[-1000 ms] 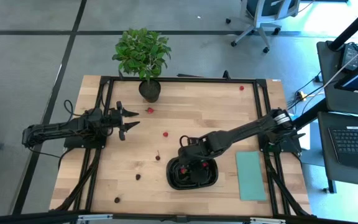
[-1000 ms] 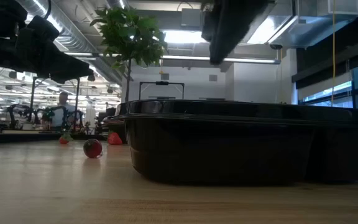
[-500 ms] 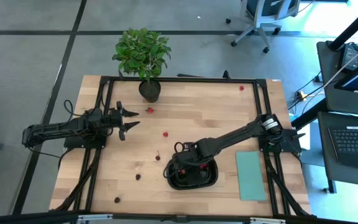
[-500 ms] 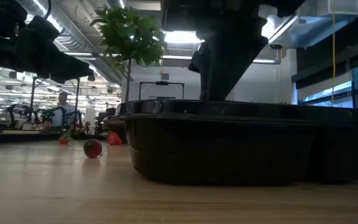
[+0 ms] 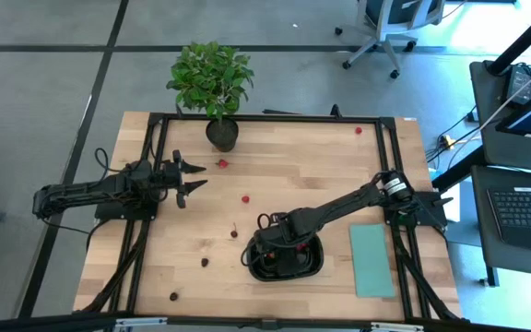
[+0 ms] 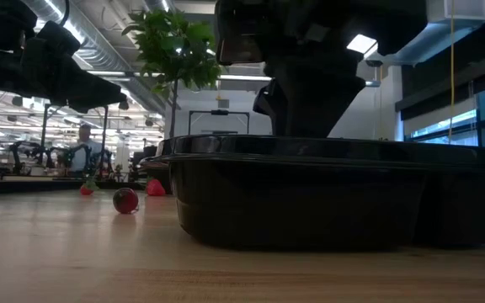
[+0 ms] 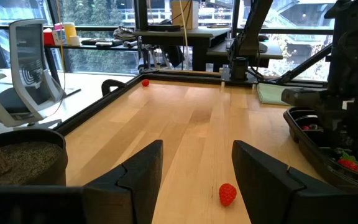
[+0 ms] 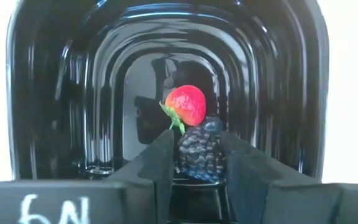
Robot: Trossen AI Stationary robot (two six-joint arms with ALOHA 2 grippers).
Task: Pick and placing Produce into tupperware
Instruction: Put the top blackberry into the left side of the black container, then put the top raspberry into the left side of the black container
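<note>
Gripping blackberry point(image 8: 200, 152) | right end effector point(image 8: 194, 163) | inside tupperware point(image 8: 284, 93)

The high camera is looking straight down on the whole table point(image 5: 284, 175). The low camera is sitting at table height, pressed close against the tupperware point(image 6: 335, 189), facing the room behind. The left wrist camera is looking level across the table toward the tupperware at its 3 o'clock. The right wrist camera is peering straight down into one tupperware compartment, very near.
</note>
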